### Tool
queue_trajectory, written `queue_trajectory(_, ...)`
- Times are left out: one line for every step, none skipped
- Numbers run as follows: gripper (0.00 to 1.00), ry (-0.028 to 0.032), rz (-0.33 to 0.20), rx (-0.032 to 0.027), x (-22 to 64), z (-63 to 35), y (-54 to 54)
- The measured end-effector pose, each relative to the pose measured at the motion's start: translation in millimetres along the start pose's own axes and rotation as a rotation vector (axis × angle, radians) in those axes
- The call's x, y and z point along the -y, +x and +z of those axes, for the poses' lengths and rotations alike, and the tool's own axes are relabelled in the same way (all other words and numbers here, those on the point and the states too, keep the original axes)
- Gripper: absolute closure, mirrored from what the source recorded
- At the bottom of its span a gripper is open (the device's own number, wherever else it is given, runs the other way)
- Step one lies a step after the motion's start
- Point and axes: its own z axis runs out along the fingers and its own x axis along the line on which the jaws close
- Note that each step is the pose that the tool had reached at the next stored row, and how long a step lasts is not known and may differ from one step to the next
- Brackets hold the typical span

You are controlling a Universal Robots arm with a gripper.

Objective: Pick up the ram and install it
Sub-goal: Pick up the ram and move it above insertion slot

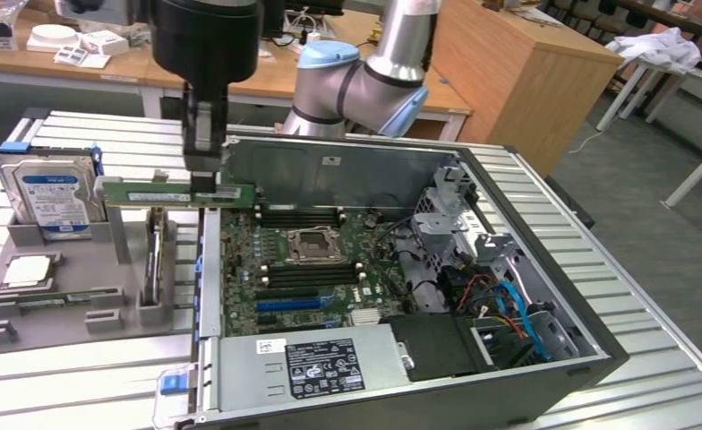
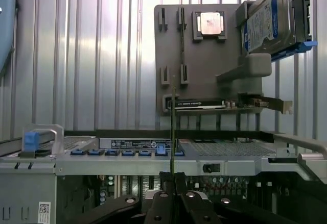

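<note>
Ram [image 1: 148, 192] hung in the air, level along its length and standing on edge. The gripper [image 1: 207, 182] had its jaws closed tight on the thin green board, gripping it off-centre, nearer its end on the exterior view's right. The stick sat over the rim of the open computer case [image 1: 327, 166] on the exterior view's left. Its free end reached out above the grey parts holder [image 1: 40, 309].

In the wrist view the stick appeared edge-on, a thin upright line rising from between the black fingers [image 2: 186, 203]. The motherboard [image 1: 327, 278] lay flat inside the case. Its black memory slots [image 1: 303, 215] ran beside the processor socket [image 1: 314, 242], lower than the stick and towards the exterior view's right of it. A hard drive [image 1: 50, 186] stood upright in the holder, and a processor chip [image 1: 26, 269] lay flat near it.
</note>
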Motion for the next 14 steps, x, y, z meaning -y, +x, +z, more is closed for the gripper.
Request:
queue_trajectory(0.88, 0.0000, 0.000, 0.0000, 2.6, -0.1, 0.0)
queue_trajectory(0.88, 0.0001, 0.000, 0.0000, 5.1, -0.2, 0.0)
queue_trajectory(0.88, 0.0001, 0.000, -0.0001, 7.5, -0.3, 0.0)
queue_trajectory(0.88, 0.0001, 0.000, -0.0001, 9.9, -0.3, 0.0)
queue_trajectory(0.88, 0.0001, 0.000, 0.0000, 12.3, -0.4, 0.0)
queue_trajectory(0.88, 0.0000, 0.000, 0.0000, 14.7, -0.5, 0.0)
queue_trajectory(0.88, 0.0000, 0.000, -0.0001, 17.5, -0.6, 0.0)
queue_trajectory(0.88, -0.0001, 0.000, -0.0001, 20.1, -0.7, 0.0)
queue_trajectory(0.88, -0.0001, 0.000, 0.0000, 22.6, -0.8, 0.0)
queue_trajectory(0.88, -0.0001, 0.000, -0.0001, 25.3, -0.9, 0.0)
queue_trajectory(0.88, -0.0001, 0.000, 0.0000, 27.9, -1.0, 0.0)
queue_trajectory(0.88, 0.0000, 0.000, -0.0001, 30.5, -1.1, 0.0)
queue_trajectory(0.88, 0.0001, 0.000, 0.0000, 33.3, -1.1, -0.1)
queue_trajectory(0.88, 0.0000, 0.000, 0.0000, 35.9, -1.2, -0.1)
